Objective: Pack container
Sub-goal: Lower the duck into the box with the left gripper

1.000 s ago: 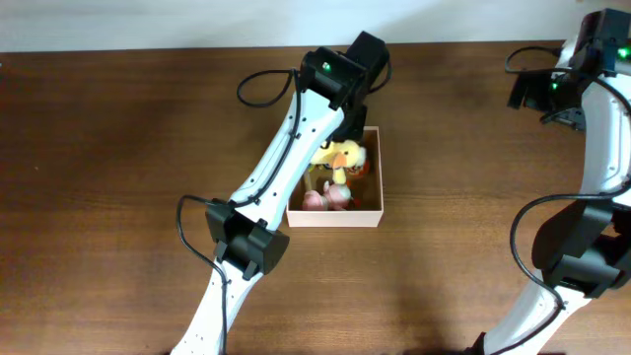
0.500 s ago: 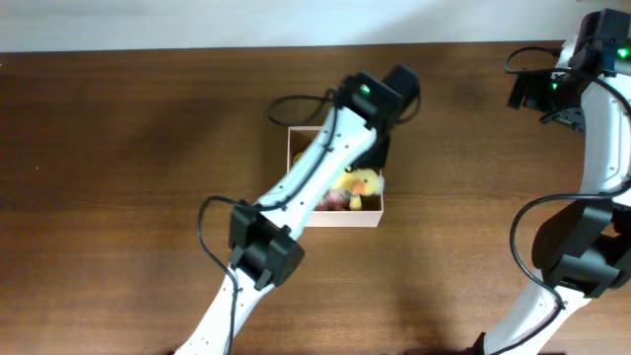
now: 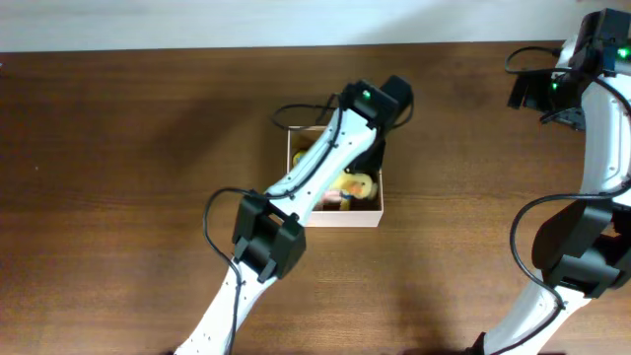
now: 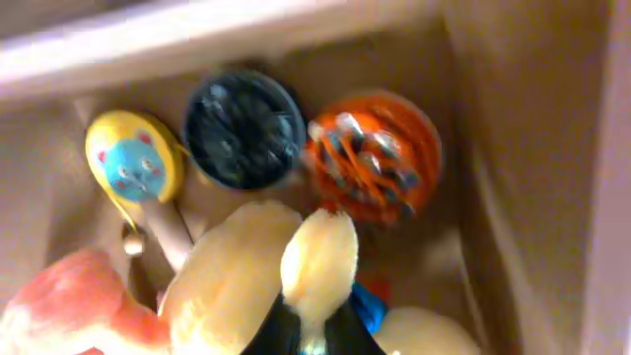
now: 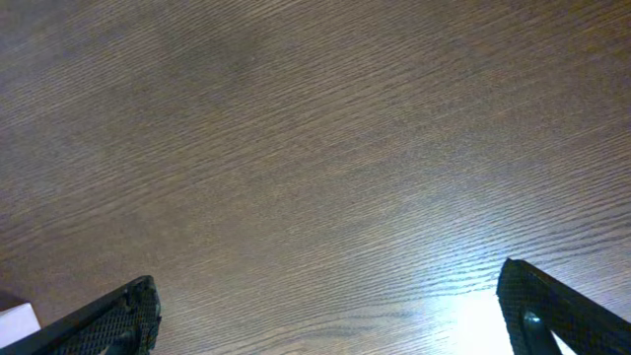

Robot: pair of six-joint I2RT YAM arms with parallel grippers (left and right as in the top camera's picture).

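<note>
The left arm (image 3: 314,166) and right arm (image 3: 601,138) were slim white links joined by boxy black housings, with looped black cables (image 3: 209,212). A green light (image 3: 367,96) glowed near each wrist; the right fingers (image 5: 113,320) seemed black and ribbed, only tips showing.

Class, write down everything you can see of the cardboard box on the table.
The container is a square, shallow cardboard box, white outside and tan-brown inside, with no lid on it. It sits flat on the dark wooden table, near the middle. The left arm reaches across it and hides much of the inside. Within lie a yellow plush toy, an orange ball, a dark blue disc and a yellow rattle with a blue face, the last three close to one wall.
</note>
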